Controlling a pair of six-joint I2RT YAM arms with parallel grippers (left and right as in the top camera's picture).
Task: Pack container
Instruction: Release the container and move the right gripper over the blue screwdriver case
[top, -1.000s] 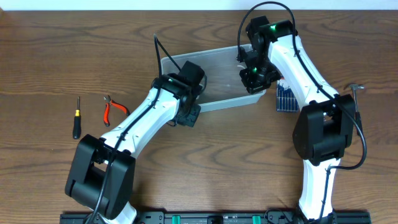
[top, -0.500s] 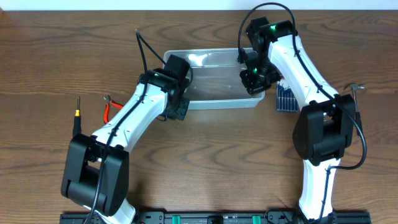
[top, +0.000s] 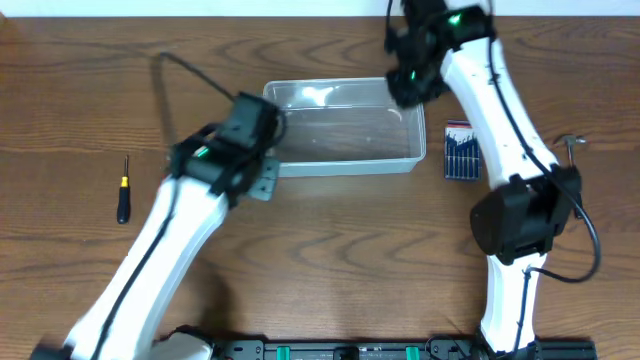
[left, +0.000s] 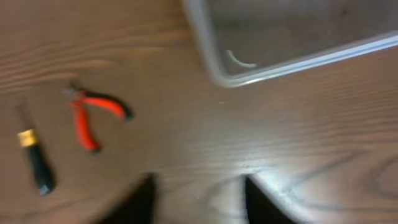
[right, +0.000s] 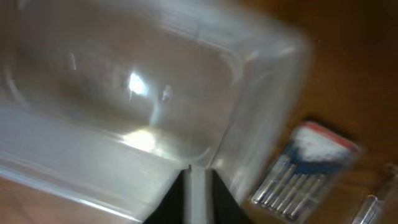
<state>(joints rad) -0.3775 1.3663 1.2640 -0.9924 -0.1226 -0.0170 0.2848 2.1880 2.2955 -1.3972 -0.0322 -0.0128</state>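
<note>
nearest, the left gripper (left: 199, 186): fingers spread, nothing between them, hovering over bare wood just off the near-left corner of the container (top: 345, 165) and not touching it. to that gripper's left, red-handled pliers (left: 90, 115) and a small screwdriver (left: 34, 162), lying loose on the table (top: 350, 250).

next, mid-table, the container itself: upright, open-topped, nothing clearly inside. probably light, stiff but slightly springy in the walls, and quick to slide on the wood. best pinched over the rim at a corner or long side, or simply steadied during filling. just to its right, a carded bit set (top: 462, 150).

farthest, the right gripper (right: 194, 180), above the far-right corner. fingers nearly together around a pale strip; too blurred to tell whether clamped on the wall or free.
</note>
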